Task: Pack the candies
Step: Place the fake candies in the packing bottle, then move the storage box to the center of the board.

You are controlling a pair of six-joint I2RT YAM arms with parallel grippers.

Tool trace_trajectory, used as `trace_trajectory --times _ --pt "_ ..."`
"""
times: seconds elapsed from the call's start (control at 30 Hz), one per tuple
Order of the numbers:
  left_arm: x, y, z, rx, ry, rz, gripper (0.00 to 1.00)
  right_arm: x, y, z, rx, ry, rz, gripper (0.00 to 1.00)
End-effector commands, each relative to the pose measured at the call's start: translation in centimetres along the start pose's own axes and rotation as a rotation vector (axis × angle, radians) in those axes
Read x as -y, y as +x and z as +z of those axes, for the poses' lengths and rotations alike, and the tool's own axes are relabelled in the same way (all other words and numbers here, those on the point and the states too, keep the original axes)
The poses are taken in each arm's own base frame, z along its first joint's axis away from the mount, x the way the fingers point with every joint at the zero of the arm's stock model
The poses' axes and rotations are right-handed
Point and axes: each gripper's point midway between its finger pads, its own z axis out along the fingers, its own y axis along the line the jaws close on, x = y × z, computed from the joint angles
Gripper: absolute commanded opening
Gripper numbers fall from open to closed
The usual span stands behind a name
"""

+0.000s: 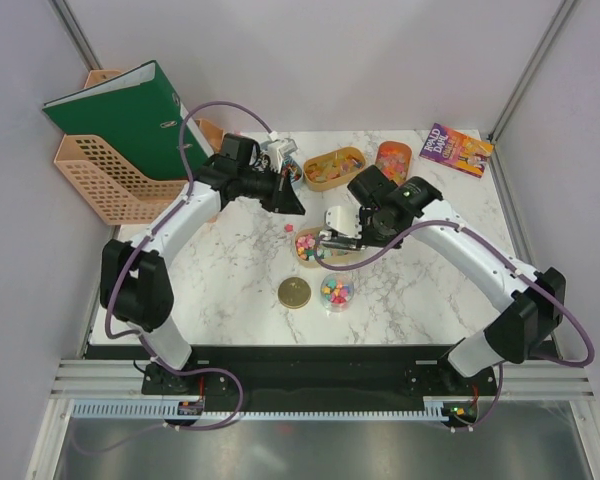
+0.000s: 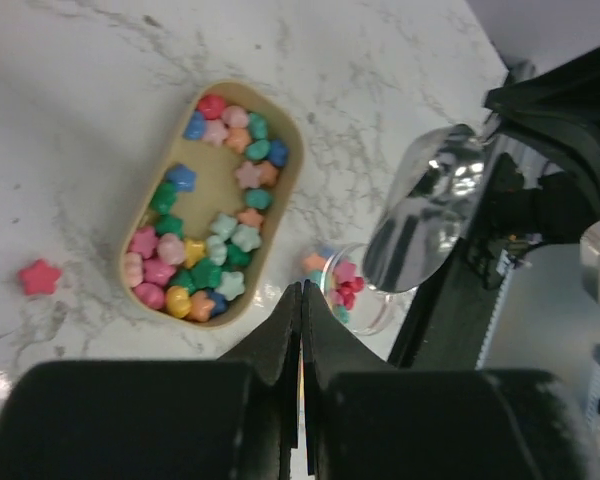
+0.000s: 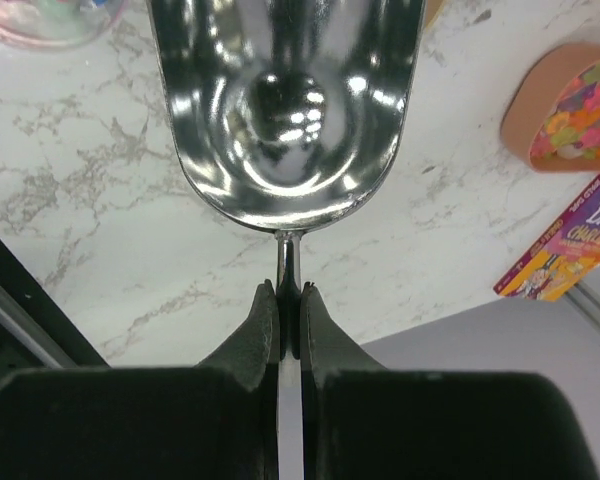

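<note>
Candies [image 2: 205, 250], small stars in mixed colours, lie in a beige oval tray [image 2: 290, 165] at the table's middle [image 1: 302, 260]. More candies fill a clear jar [image 1: 336, 292], which also shows in the left wrist view [image 2: 345, 290]. One pink candy [image 2: 40, 277] lies loose on the marble. My right gripper [image 3: 288, 290] is shut on the handle of the silver scoop [image 3: 285, 110], whose bowl is empty, high above the tray and jar. My left gripper [image 2: 302, 292] is shut and empty, held high over the back of the table [image 1: 288, 170].
A gold lid [image 1: 294, 292] lies left of the jar. Two more candy trays [image 1: 333, 168] [image 1: 393, 160] stand at the back, with a book [image 1: 456, 150] at the back right. A green binder [image 1: 130, 115] rests in a peach rack [image 1: 105, 180] at the back left.
</note>
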Motion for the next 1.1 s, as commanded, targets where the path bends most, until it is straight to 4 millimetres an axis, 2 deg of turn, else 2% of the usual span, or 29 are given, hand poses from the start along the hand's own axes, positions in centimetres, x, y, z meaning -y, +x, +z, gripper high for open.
trace_trajectory --times 0.0,0.23,0.4,0.6,0.73,0.83,0.93,1.07 --pt "4.9 -0.8 -0.4 -0.021 0.282 -0.062 0.02 1.2 -4.1 -0.2 0.186 -0.012 0.025 0.00" --pt "5.1 -0.7 1.1 -0.045 0.295 -0.048 0.02 3.5 -5.5 0.0 0.247 -0.002 0.051 0.00" --pt "5.4 0.0 2.0 -0.069 0.288 -0.036 0.02 4.7 -5.7 0.0 0.281 0.001 0.104 0.00" --pt "4.6 1.0 2.9 -0.098 0.272 -0.055 0.02 5.1 -6.8 -2.3 0.377 0.018 0.109 0.00" --pt "4.0 1.2 3.7 -0.109 0.265 -0.057 0.02 5.2 -7.6 -5.4 0.483 0.048 0.096 0.00" --pt "3.7 1.2 4.3 -0.115 0.256 -0.050 0.02 5.2 -8.2 -6.9 0.544 0.053 0.105 0.00" --pt "3.8 1.2 4.9 -0.121 0.247 -0.037 0.02 5.3 -8.4 -7.2 0.561 0.051 0.124 0.00" --pt "3.6 1.0 5.3 -0.121 0.228 -0.032 0.02 5.3 -7.7 -6.2 0.533 0.045 0.136 0.00"
